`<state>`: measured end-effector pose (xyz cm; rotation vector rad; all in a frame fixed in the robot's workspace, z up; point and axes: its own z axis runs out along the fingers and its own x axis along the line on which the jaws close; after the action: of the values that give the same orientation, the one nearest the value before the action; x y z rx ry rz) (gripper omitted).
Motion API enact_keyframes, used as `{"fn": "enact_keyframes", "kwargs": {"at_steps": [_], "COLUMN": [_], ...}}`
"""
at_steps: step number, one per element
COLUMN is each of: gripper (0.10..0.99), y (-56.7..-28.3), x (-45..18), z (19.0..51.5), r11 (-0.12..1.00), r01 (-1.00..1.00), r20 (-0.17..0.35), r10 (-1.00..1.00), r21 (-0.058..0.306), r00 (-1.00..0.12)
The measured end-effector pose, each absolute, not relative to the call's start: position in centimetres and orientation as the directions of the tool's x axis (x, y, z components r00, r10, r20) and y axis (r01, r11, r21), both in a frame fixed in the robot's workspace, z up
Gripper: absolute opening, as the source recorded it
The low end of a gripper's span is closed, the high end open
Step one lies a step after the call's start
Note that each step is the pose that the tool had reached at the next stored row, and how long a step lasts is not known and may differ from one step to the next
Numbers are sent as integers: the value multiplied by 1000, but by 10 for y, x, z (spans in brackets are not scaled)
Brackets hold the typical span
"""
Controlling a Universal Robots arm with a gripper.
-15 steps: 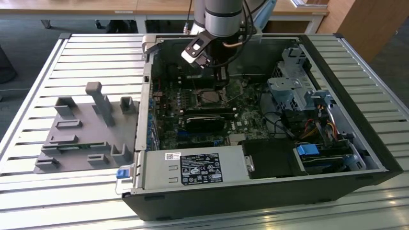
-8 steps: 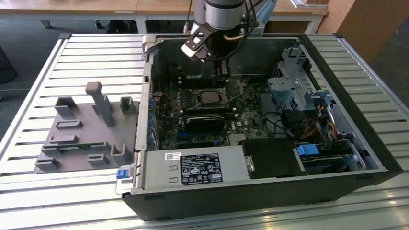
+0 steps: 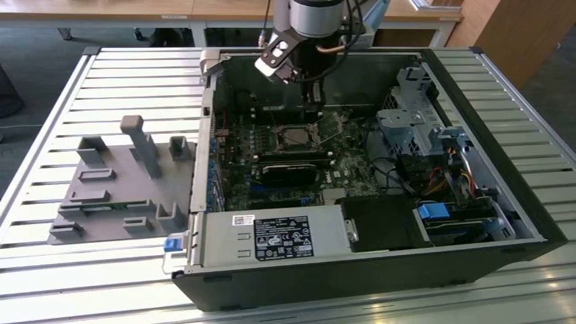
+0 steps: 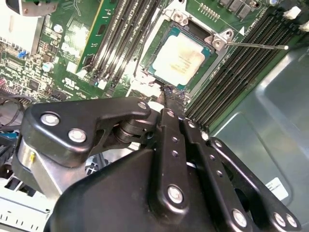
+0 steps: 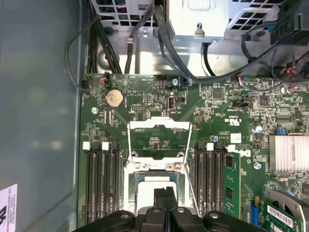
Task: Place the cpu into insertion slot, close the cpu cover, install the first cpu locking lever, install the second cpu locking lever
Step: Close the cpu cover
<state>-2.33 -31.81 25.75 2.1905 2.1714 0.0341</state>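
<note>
place: robotics lab or test workshop | evidence: slatted metal table [image 3: 90, 88] carrying an opened desktop computer case [image 3: 360, 283] and a grey moulded parts fixture [image 3: 117, 196] | robot arm [image 3: 315, 17] over the case | backdrop: wooden desks [image 3: 135, 8], dark floor [image 3: 36, 61]

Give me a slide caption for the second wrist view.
Shut gripper poised by the edge of the cpu seated in the insertion slot.
</note>
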Motion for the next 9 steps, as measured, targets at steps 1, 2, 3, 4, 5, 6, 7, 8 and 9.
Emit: {"fn": "enact_keyframes", "kwargs": {"at_steps": [1,2,3,4,5,6,7,8,9], "gripper": [106,106,106,106,106,106,106,106,106], "y": [-319,-320,-322,-324,-325,-326,-326,-326,-326], "x": [-23,-23,-23,-23,-23,-23,-23,-21,-19], "z": [257,257,257,257,257,258,257,257,258], "r11": [-8,-8,-8,-8,-9,-9,-9,-9,-10], "r01": [998,998,998,998,998,998,998,998,999], "r20": [-24,-24,-21,-18,-13,-9,-5,-1,2], "r10": [1000,1000,1000,1000,1000,1000,1000,1000,1000], "r21": [56,56,56,56,56,56,55,54,53], "r00": [9,9,9,9,10,9,10,10,10]}}
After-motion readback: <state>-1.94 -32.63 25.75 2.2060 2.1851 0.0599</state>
